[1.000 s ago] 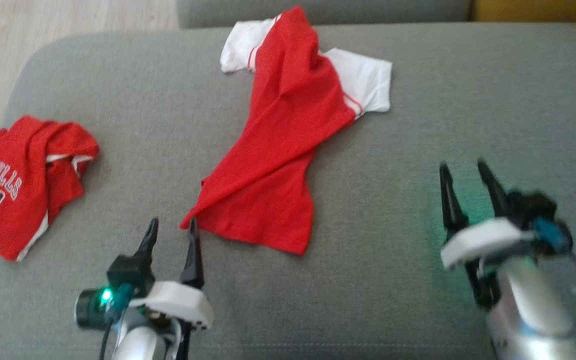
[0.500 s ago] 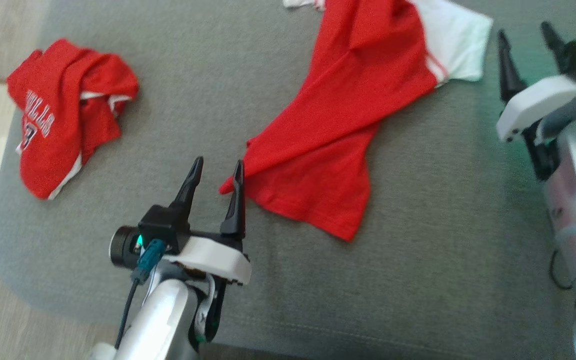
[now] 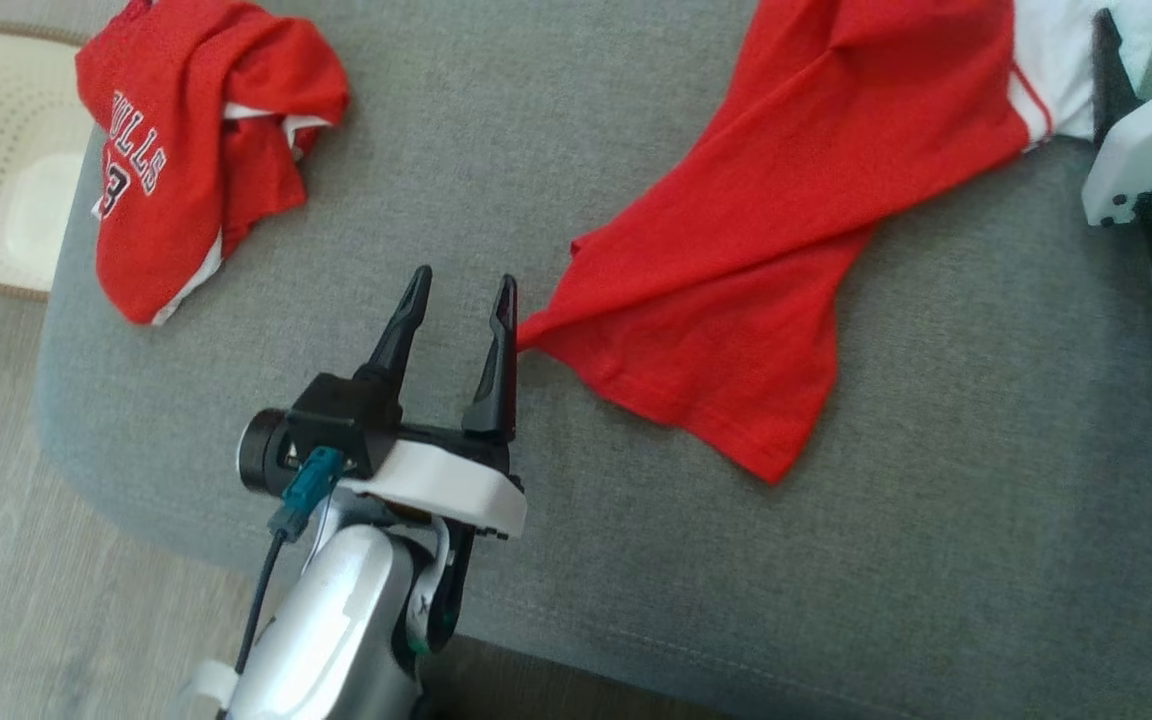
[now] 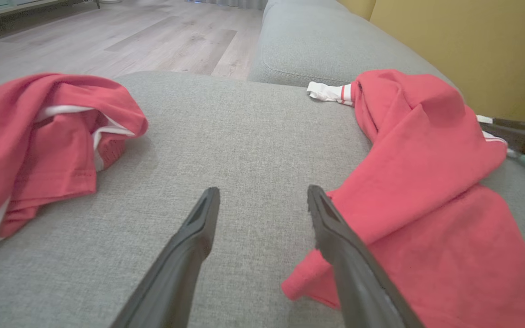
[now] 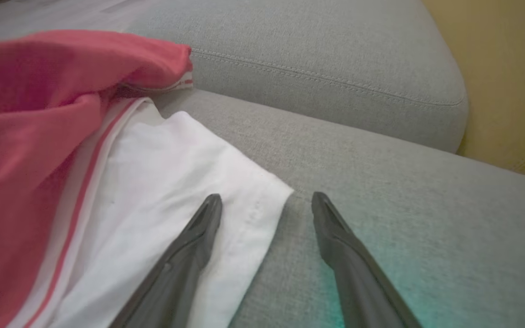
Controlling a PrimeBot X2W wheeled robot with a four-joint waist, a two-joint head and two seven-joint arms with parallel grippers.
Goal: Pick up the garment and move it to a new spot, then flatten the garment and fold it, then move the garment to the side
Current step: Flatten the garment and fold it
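A: Status check. Where is the shirt [image 3: 786,220]?

B: On the sofa cushion [image 3: 636,580], roughly mid-seat and laid on a slant. The red body is bunched into long folds, with the white sleeve [image 5: 176,173] at the far end and the hem corner [image 3: 539,338] at the near end. Not flat, not lifted.

A: Hands?

B: Both spread wide, both empty. The left hand [image 3: 466,277] sits low over the cushion, its right finger just beside the hem corner. The right hand [image 5: 267,197] is at the sleeve, one finger over white cloth and the other over bare cushion, with the sleeve edge between them. Contact with the cloth: cannot tell.

A: Handling estimate?

B: Thin knit, light, fully limp. I judge it will sag from whatever point is pinched, with no stiffness to push against. Not fragile. It probably grips the woven cushion somewhat, so dragging would bunch it. Lifting looks better.

A: Grip points?

B: The two opposite ends, as the hands stand now: hem corner for the left, sleeve cuff for the right. Take a stitched edge or a doubled fold, not a single layer mid-panel, since one thin ply may slide out of long narrow fingers. The fingers likely need to press into the cushion to get under the edge.

A: Hazards?

B: A second red jersey [image 3: 196,130] lies crumpled near the cushion's left end, well apart from the shirt. Keep the carry away from it.
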